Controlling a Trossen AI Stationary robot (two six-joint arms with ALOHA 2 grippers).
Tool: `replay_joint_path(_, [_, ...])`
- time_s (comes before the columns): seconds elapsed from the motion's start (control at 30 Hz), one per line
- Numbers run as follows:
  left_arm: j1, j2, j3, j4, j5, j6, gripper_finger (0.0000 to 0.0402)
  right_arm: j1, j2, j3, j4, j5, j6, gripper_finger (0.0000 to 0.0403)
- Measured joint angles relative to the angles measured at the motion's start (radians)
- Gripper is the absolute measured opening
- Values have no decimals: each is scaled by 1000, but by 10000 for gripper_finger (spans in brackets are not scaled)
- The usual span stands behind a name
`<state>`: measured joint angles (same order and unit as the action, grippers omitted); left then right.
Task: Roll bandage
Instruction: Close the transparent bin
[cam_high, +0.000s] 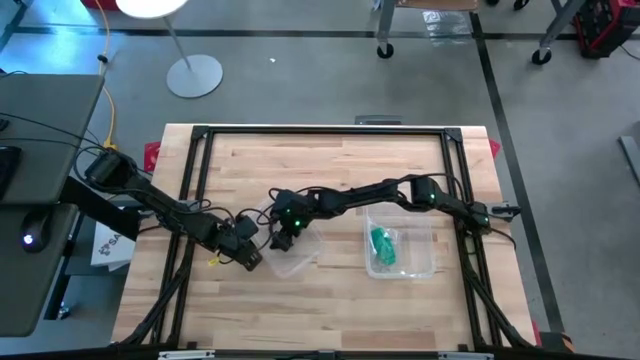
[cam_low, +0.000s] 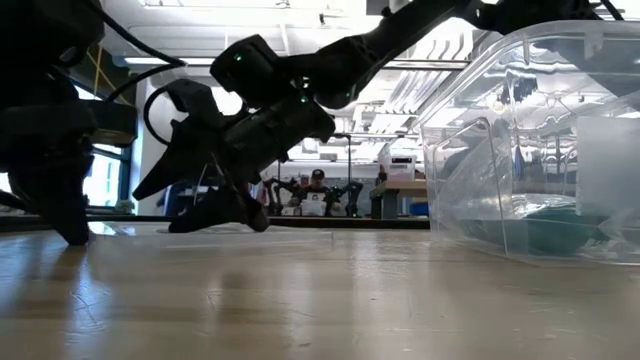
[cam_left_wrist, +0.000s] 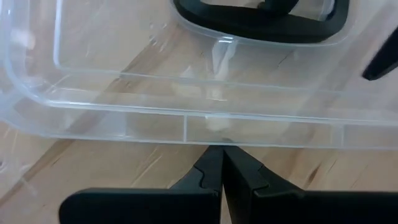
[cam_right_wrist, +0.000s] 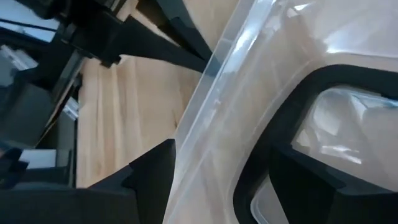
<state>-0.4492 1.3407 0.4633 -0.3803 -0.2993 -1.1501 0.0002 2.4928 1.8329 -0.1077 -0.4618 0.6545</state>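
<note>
- Right gripper: jaws released, straddling the lid rim; center before clamping.
- Left gripper: jaws clenched, empty, beside the lid.
- Bandage: rolled, inside the box on the counter.

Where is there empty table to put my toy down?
The table is bare wood along its front edge and behind the arms. It's crowded in the middle: the left gripper, right gripper, clear lid and clear box holding the green bandage.

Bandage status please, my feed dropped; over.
Left gripper, jaws shut, at clear lid's edge. Right gripper, jaws open astride lid rim. Bandage lies in clear box, untouched.
</note>
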Motion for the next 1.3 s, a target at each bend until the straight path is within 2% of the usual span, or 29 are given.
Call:
replay_joint_path(0.3, [-48, 3, -1, -29, -23, -20, 0, -6, -28, -2, 0, -132, 0, 241])
replay_joint_path(0.5, [-80, -1, -2, -42, -39, -70, 0, 4, -39, -4, 31, -274, -15, 241])
replay_joint_path(0.63, [-98, -17, -2, -39, -34, -106, 0, -7, -41, -3, 16, -270, 13, 240])
replay_joint_path(0.77, [-100, -50, 14, -67, 9, -122, 0, 1, -73, -3, -13, -193, 18, 240])
replay_joint_path(0.9, [-101, -76, 57, -122, 27, -124, 0, 13, -135, -2, -115, 26, 0, 240])
replay_joint_path(0.97, [-101, -78, 64, -169, 32, -144, 0, 9, -146, 0, -173, 128, 49, 240])
replay_joint_path(1.1, [-100, -84, 75, -250, 59, -214, 0, -17, -124, -3, -194, 190, 98, 240])
replay_joint_path(1.3, [-84, -84, 76, -380, 81, -335, 0, -38, -95, -2, -186, 193, 134, 240])
